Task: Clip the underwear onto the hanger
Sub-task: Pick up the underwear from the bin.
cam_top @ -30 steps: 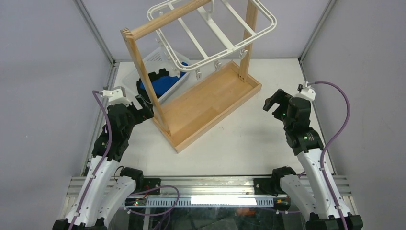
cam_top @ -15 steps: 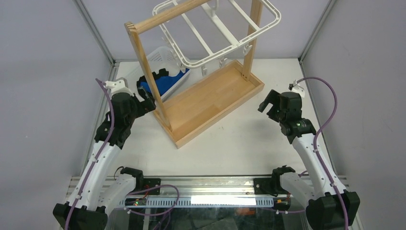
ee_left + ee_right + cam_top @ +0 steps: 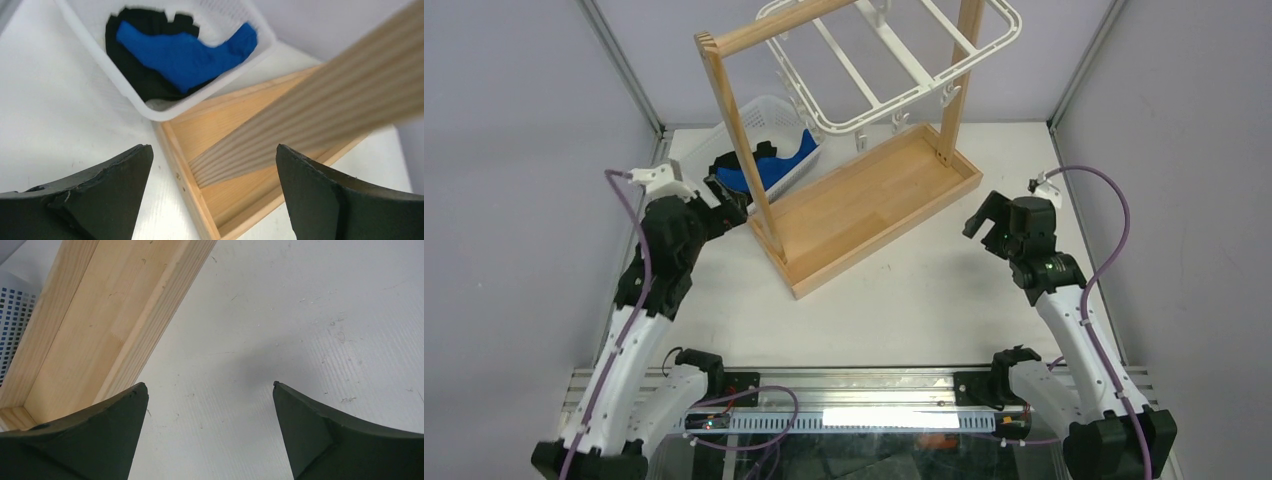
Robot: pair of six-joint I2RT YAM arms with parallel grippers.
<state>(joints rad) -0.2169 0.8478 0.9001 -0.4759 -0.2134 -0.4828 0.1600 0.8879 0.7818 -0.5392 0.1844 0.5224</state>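
Observation:
The blue underwear [image 3: 771, 168] lies in a white basket [image 3: 759, 112] at the back left, on top of a black garment [image 3: 135, 75]; the left wrist view shows the underwear [image 3: 185, 52] too. The white hanger [image 3: 882, 113] hangs from the top bar of a wooden rack [image 3: 874, 205], with small clips dangling below it. My left gripper [image 3: 729, 195] is open and empty by the rack's near-left post, just short of the basket. In its wrist view the left gripper [image 3: 212, 150] frames the post. My right gripper [image 3: 984, 215] is open and empty over bare table, right of the rack; so is the right gripper [image 3: 210, 385].
The rack's tray-like wooden base [image 3: 100, 315] lies diagonally across the middle of the table, and its left post [image 3: 300, 100] stands close in front of my left fingers. Grey walls enclose the table on three sides.
My left gripper has moved back towards the basket. The right gripper has dropped lower and swung left. The rack with the hanger sits slightly farther right.

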